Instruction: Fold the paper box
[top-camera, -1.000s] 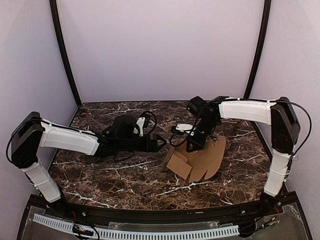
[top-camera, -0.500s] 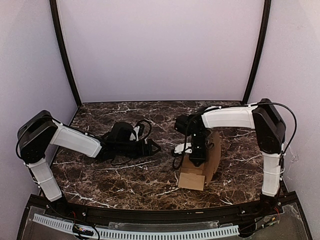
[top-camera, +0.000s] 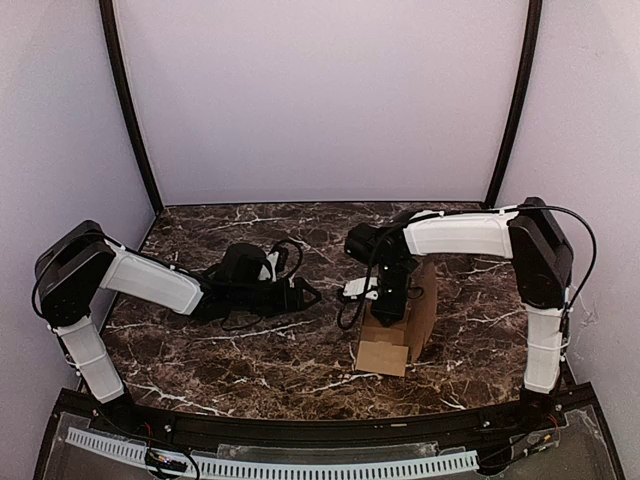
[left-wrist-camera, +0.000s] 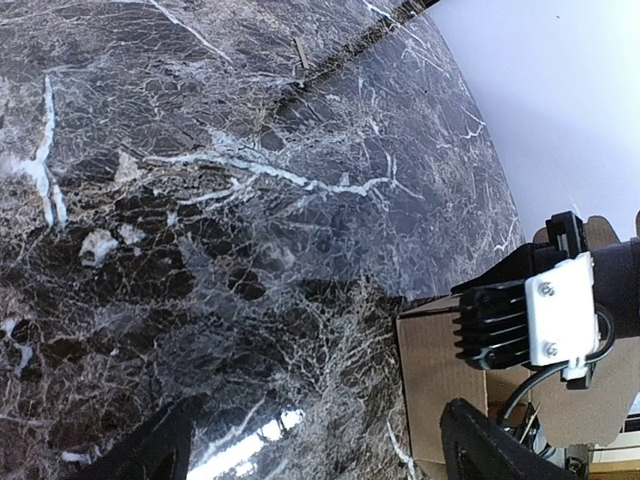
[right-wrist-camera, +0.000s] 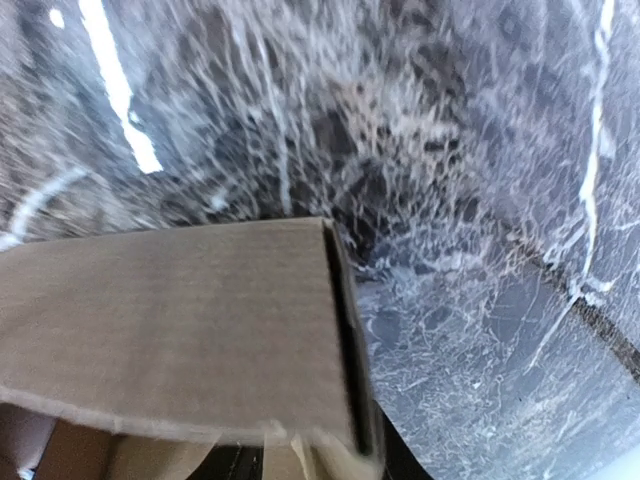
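Note:
The paper box (top-camera: 397, 330) is brown cardboard, partly folded, on the table right of centre, with one flap (top-camera: 383, 357) lying flat toward the near edge. My right gripper (top-camera: 388, 305) points down onto its left side. In the right wrist view a cardboard panel (right-wrist-camera: 170, 320) with a folded edge covers the jaws, so their state is hidden. My left gripper (top-camera: 306, 293) rests low on the table to the left of the box, apart from it and open. Between its fingertips (left-wrist-camera: 490, 450) there is only marble. The left wrist view shows the box (left-wrist-camera: 440, 385) and the right gripper (left-wrist-camera: 530, 310) at the right.
The dark marble table (top-camera: 250, 350) is bounded by lilac walls at the back and both sides. A black rail (top-camera: 300, 430) runs along the near edge by the arm bases.
The right arm has swung in toward the centre, and the box has gone from a splayed sheet to a narrower, more upright shape. The left arm came down a little.

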